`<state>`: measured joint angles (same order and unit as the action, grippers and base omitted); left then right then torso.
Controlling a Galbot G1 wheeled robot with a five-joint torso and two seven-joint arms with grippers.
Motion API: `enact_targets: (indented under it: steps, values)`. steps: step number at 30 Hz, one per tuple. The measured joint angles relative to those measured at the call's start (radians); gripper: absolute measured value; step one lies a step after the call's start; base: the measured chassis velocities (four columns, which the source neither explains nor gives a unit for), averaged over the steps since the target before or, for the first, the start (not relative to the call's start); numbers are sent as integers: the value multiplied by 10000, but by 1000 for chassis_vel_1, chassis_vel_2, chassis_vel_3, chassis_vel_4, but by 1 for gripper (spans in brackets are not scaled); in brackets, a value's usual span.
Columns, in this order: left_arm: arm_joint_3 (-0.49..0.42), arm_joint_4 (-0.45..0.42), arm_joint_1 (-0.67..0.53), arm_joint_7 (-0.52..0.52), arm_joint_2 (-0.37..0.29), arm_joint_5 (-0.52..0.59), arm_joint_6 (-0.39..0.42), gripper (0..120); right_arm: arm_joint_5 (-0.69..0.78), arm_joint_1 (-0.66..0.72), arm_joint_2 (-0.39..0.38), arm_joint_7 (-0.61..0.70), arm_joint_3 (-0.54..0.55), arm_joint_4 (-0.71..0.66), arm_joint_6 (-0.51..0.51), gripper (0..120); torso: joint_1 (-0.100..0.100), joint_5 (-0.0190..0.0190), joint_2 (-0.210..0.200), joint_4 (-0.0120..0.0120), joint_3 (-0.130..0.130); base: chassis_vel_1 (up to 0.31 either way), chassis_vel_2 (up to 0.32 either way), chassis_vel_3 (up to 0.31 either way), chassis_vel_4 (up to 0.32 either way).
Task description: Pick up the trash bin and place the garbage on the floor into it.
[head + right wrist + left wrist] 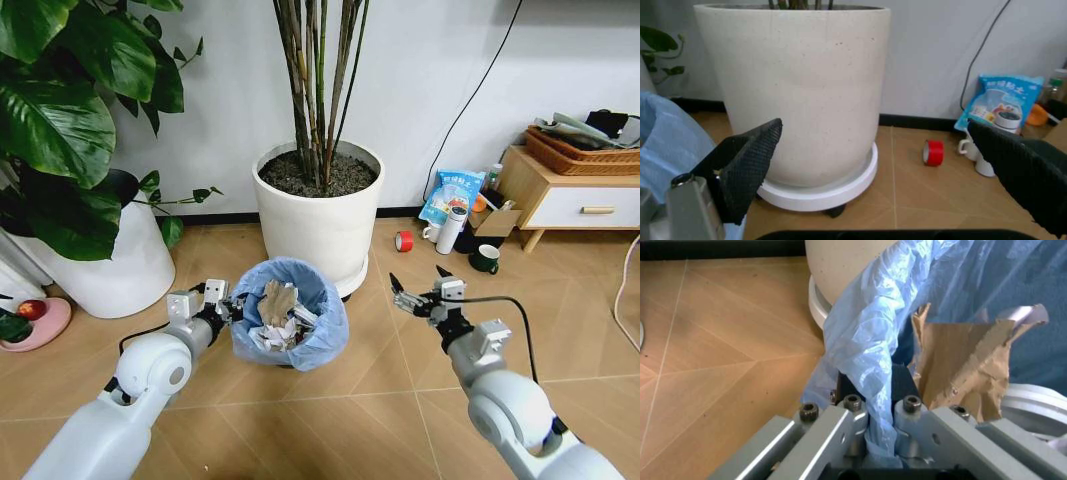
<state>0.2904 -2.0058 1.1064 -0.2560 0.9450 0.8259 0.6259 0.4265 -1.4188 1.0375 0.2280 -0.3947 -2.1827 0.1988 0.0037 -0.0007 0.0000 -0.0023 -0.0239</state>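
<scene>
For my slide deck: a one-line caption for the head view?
Left gripper clamps the trash bin rim; open right gripper hovers beside it.

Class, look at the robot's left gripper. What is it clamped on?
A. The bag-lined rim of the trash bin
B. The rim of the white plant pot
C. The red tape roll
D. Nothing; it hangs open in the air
A. In the left wrist view the left gripper is shut on the blue-bag-covered rim of the trash bin, which holds brown paper.
</scene>
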Motion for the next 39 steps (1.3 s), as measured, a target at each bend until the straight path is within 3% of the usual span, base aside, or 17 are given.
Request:
enact_targets:
  steps: [13,39]
  values:
    - [18,-55,15,-41,29,-5,-18,0,-414,-810,52,-102,-424,-481,-187,100,2,0,0,0,-2,34,-9,-36,5]
    - [111,-258,167,-137,33,-34,-37,0,-1257,-1495,329,-204,-494,-734,-349,100,1,3,0,-1,-1,170,-63,-176,68]
